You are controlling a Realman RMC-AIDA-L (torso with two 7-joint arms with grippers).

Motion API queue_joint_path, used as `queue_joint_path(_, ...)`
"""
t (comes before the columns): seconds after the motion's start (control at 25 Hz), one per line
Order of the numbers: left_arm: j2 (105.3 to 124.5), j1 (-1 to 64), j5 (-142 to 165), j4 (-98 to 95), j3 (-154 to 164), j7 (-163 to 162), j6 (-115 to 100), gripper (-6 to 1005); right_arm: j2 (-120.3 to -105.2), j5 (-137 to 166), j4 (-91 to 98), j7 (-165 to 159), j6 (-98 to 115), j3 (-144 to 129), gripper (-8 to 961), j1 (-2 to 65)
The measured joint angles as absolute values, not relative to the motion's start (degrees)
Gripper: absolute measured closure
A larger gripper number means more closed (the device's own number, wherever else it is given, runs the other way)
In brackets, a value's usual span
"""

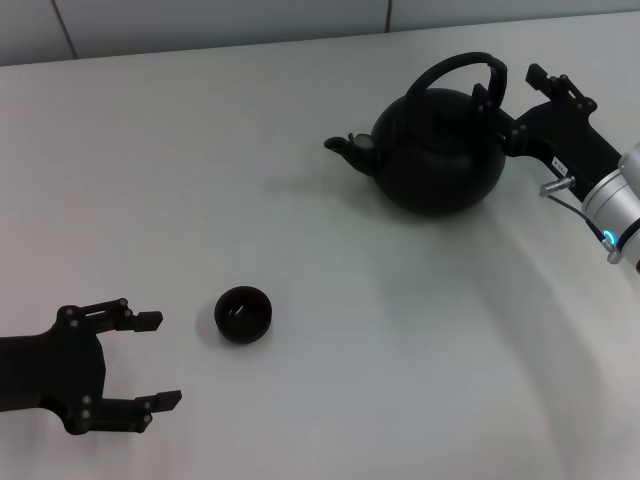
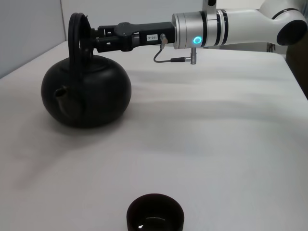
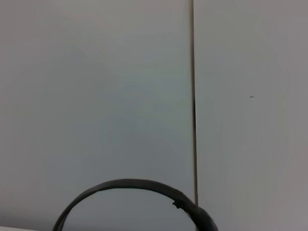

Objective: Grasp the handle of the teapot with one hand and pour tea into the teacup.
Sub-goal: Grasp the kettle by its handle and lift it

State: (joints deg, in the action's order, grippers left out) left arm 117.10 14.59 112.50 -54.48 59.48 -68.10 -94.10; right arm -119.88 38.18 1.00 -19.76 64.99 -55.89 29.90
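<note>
— Starting at my left: what do you have there?

— I see the left gripper (image 1: 150, 360) low on the near left of the table (image 1: 300, 150), fingers spread apart with nothing between them. Just to its right sits the teacup (image 1: 243, 313), upright and alone on the white surface, apart from the fingertips.

— And further across?

— Well beyond the cup, toward the far right, I have the teapot (image 1: 437, 150) standing on the table, spout (image 1: 347, 148) pointing left. Its handle (image 1: 462, 70) arches upright over the top.

— The right hand?

— I have the right gripper (image 1: 512, 105) reaching in from the right at the handle's right end. From the left wrist view its fingers (image 2: 96, 39) meet the handle side-on, but they are open, not clamped.
</note>
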Motion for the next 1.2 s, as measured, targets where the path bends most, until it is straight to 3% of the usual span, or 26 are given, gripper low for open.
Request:
queue_joint_path(0.8,117.20,14.07,112.50,-54.53,58.79,-67.68,-93.73,137,-119.86,38.52,1.08,-20.40,65.30,-54.52,205,30.24)
queue_joint_path(0.96,117.45,14.11,112.50,-54.60,57.27,-67.53,-93.98,137,-119.82,38.62,1.14,-20.40,65.48,-54.57,425,30.20)
queue_joint_path(1.2,117.40,13.91,112.57,-54.93,57.23,-67.52,-94.11,137,-119.79,38.66,1.15,-20.39,65.52,-54.55,548,30.14)
